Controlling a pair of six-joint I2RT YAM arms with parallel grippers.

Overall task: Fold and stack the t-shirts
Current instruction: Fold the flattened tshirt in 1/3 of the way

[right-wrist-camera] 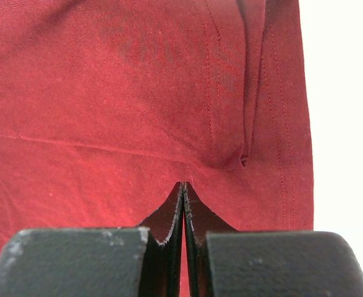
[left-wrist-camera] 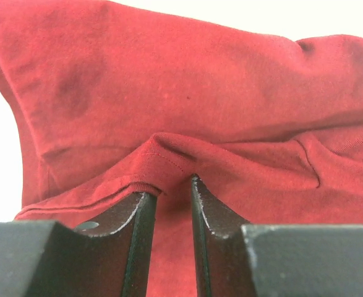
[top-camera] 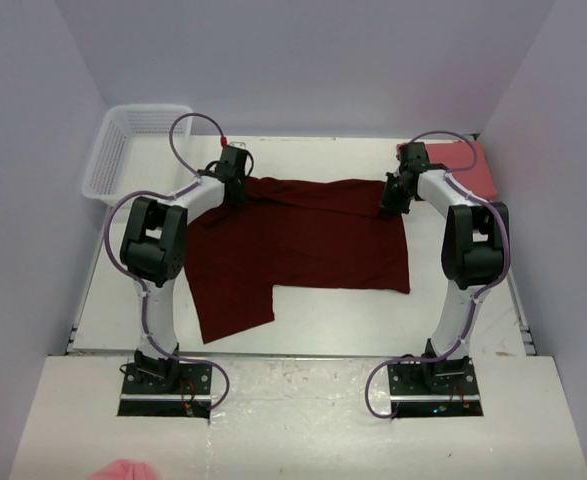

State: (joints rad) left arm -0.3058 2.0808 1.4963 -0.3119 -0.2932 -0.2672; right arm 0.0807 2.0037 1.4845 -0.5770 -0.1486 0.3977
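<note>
The dark maroon t-shirt point(top-camera: 303, 245) lies spread across the table, with one flap reaching toward the near left. My left gripper point(top-camera: 235, 188) is at its far left corner. In the left wrist view the left gripper point(left-wrist-camera: 172, 185) has its jaws narrowly apart and closing on a puckered fold of the maroon cloth point(left-wrist-camera: 187, 93). My right gripper point(top-camera: 388, 205) is at the shirt's far right corner. In the right wrist view the right gripper point(right-wrist-camera: 184, 184) is shut tight on the maroon cloth point(right-wrist-camera: 107, 105). The salmon pink t-shirt point(top-camera: 461, 160) lies folded at the far right, behind the right arm.
A white mesh basket point(top-camera: 123, 150) stands at the far left corner of the table. Purple-grey walls close in the far side and both flanks. A pink piece of cloth point(top-camera: 123, 470) shows at the bottom edge, in front of the arm bases.
</note>
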